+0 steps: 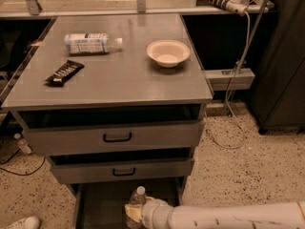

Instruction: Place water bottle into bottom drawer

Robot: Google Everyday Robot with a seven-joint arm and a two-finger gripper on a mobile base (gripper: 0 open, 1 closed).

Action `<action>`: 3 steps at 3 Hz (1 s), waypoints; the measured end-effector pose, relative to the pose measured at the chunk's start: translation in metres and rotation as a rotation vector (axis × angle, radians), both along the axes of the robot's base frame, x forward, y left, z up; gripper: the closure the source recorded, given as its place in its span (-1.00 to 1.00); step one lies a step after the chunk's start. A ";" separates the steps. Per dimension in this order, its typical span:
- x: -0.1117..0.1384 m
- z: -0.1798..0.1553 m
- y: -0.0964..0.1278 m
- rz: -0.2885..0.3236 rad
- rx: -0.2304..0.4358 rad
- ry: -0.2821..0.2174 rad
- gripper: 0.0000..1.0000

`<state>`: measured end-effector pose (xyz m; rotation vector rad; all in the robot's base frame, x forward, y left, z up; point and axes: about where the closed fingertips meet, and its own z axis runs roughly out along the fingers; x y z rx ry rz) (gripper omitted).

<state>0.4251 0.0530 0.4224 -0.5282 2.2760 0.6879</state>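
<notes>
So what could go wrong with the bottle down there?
The claw holds the water bottle upright at the open bottom drawer. Let go like that, the tall bottle may tip and roll. Its top looks close to the middle drawer, so lifting could bump it.
</notes>
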 end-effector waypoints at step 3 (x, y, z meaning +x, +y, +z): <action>0.005 -0.102 -0.004 -0.146 0.092 0.017 1.00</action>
